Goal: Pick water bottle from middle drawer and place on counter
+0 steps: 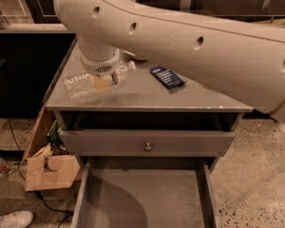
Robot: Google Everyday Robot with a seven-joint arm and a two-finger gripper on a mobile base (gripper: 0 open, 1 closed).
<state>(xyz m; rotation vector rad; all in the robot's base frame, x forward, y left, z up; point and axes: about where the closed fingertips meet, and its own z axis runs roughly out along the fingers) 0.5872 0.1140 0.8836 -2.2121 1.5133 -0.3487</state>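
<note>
The gripper (103, 81) is above the front left corner of the counter (147, 96), mostly hidden under the round wrist of the arm (190, 46). It covers the middle of the water bottle (78, 84). The arm hides the counter's back edge and is cut off at the right. The bottom edge cuts off the open drawer (147, 198).

You have the pincer (102, 83) right on the water bottle (79, 85), which is turned on its side at the bench's (147, 97) 9 o'clock side. A dark blue packet (167, 77) lies at the bottle's 3 o'clock. The middle drawer (142, 201) stands open at 6 o'clock.
</note>
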